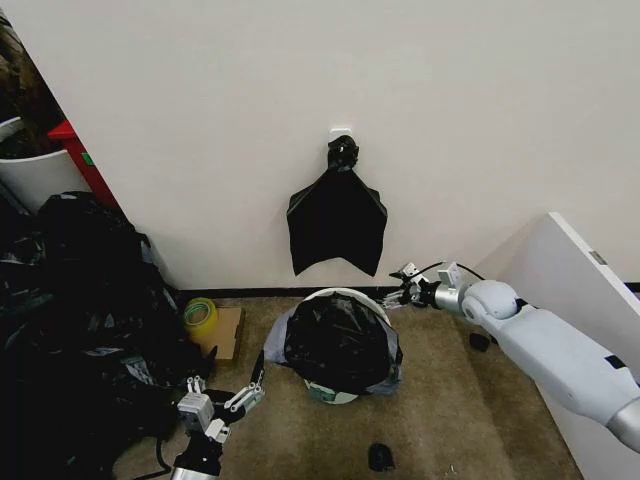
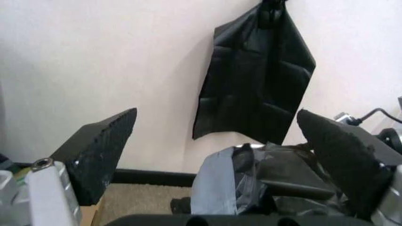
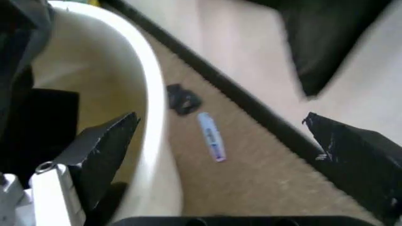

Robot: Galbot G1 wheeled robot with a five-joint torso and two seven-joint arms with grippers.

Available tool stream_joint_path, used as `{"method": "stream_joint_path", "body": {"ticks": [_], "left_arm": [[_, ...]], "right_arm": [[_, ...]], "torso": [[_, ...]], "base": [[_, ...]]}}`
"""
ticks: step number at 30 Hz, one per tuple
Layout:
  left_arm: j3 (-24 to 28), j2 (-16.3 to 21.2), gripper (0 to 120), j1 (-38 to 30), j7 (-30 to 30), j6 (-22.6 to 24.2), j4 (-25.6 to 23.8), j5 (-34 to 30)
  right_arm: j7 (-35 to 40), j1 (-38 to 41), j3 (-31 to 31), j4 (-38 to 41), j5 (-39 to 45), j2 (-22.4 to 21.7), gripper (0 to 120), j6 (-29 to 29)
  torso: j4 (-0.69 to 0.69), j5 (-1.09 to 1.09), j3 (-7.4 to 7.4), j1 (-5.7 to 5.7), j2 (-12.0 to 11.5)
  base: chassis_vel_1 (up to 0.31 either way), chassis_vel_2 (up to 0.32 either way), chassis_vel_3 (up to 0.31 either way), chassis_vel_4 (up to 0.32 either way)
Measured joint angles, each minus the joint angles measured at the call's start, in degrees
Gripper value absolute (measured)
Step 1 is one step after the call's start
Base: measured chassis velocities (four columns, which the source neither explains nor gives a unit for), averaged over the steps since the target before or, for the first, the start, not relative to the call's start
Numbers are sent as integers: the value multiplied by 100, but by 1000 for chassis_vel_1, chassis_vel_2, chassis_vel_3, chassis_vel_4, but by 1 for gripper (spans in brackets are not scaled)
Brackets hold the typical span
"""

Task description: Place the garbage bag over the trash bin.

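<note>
Carpet fills the bottom of the head view, and low down, a bit left of the middle, sits the left gripper (image 1: 228,402). Its 2 fingers are spread wide apart and they hold nothing. It is near the trash bin (image 1: 338,394) but not touching it.

Just past it, in the lower middle of the frame, stands the white bin. The garbage bag (image 1: 338,343) is already in it. The black plastic puffs up out of the top and hangs down over the near side and the left side. So most of the job looks done to me. At the back, the white rim (image 1: 347,293) is bare. I think the bag has to be pulled over that part too.

The right gripper (image 1: 397,296) is at that back rim, right of the middle of the frame. Its fingers are wide open too. In the right wrist view, 1 finger (image 3: 103,153) is inside the bin and the other is outside, so the rim (image 3: 150,94) runs between them. Nothing is pinched.

Farther back, on the white wall in the upper middle, a flat black bundle (image 1: 337,225) hangs from a hook. It is not the bag in use.
</note>
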Motion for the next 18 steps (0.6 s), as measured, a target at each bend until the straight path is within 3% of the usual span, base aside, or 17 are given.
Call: {"method": "stream_joint_path", "body": {"ticks": [2, 3, 8, 10, 12, 15, 16, 18], "left_arm": [[0, 2, 100, -2, 0, -3, -2, -3], [3, 6, 100, -11, -1, -4, -8, -7], [18, 8, 100, -19, -1, -6, -24, -12], [59, -14, 100, -40, 0, -15, -15, -16], [70, -28, 100, -45, 0, -16, -14, -16], [80, -48, 100, -48, 0, -15, -10, -15], [80, -48, 100, -48, 0, -15, -10, -15], [84, -59, 100, -46, 0, -17, 4, -15]], "right_arm": [[0, 29, -31, -33, -1, 37, 97, -6], [1, 61, -59, -51, 0, 49, 91, -11], [-19, 97, -74, -51, 60, 11, 78, -37], [-123, 130, -229, -84, -17, 48, 60, -69], [-133, 143, -254, -92, -46, 81, 55, -71], [-156, 182, -312, -142, -58, 140, 41, -87], [-156, 182, -312, -142, -58, 140, 41, -87], [-167, 230, -348, -169, -59, 143, 32, -86]], "torso": [[2, 0, -1, 0, 0], [1, -11, -1, 0, 0], [0, -4, -1, 0, 0], [-2, -3, -1, -1, 0], [-2, -10, -2, -1, 0], [1, 2, 0, 0, -1], [1, 2, 0, 0, -1], [1, -10, -1, 0, 0]], "base": [[0, 0, 0, 0], [0, 0, 0, 0], [0, 0, 0, 0], [0, 0, 0, 0], [0, 0, 0, 0], [0, 0, 0, 0], [0, 0, 0, 0], [0, 0, 0, 0]]}}
